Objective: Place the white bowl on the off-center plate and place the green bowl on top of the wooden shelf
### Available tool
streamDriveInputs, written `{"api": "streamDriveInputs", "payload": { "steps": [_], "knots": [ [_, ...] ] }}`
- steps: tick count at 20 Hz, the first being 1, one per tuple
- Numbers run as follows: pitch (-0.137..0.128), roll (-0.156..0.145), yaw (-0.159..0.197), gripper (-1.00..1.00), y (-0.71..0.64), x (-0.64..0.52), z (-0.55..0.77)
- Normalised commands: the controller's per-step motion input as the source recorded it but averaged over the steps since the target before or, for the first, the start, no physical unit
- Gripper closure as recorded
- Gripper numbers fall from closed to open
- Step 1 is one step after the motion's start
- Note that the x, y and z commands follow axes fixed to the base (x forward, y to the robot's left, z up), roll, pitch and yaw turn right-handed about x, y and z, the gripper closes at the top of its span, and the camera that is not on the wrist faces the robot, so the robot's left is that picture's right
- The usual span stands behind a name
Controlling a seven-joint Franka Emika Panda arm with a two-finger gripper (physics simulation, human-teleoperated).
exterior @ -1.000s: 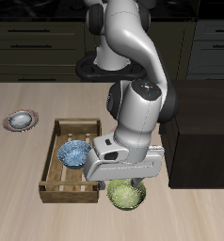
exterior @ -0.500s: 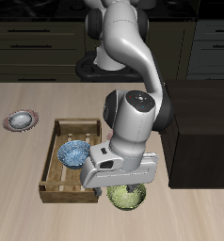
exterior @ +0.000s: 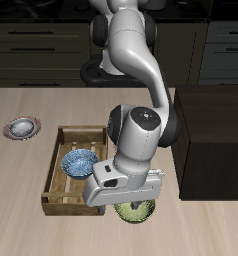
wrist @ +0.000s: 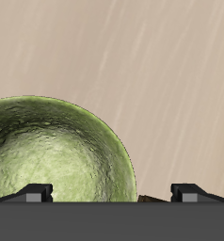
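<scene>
Low over the bench, the end effector (exterior: 134,200) hangs directly above the green bowl (exterior: 135,209), and the risks are plain. In the wrist view the two fingers (wrist: 34,193) stand spread wide, and the bowl's rim (wrist: 121,151) crosses the gap off to one side rather than centred. A closing pinch from this spot could catch only the lip, tip the bowl or skid it across the table. A thin rim held by one wall may also slip on the way up to the wooden shelf (exterior: 213,140), whose flat top sits well above the bench.

The green bowl is round, mottled yellow-green with a pebbled, speckled inside, and it rests upright on the bench just beside the pale slatted tray (exterior: 66,180), which holds a blue patterned bowl (exterior: 79,162). Farther off, a small pale bowl (exterior: 21,127) sits on a pink-rimmed plate (exterior: 10,132). Whether the fingers touch the green bowl yet cannot be told.
</scene>
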Motion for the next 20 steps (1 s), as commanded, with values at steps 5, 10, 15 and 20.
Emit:
{"api": "streamDriveInputs", "payload": {
  "steps": [5, 10, 15, 20],
  "knots": [
    [0.036, 0.009, -0.002, -1.0, -0.01, -0.01, -0.25],
    [0.029, 0.025, -0.021, -1.0, -0.06, -0.07, -0.29],
    [0.028, 0.016, -0.043, 1.0, -0.15, -0.05, -0.19],
    [0.012, 0.02, -0.034, 1.0, -0.06, -0.13, -0.02]
  ]
}}
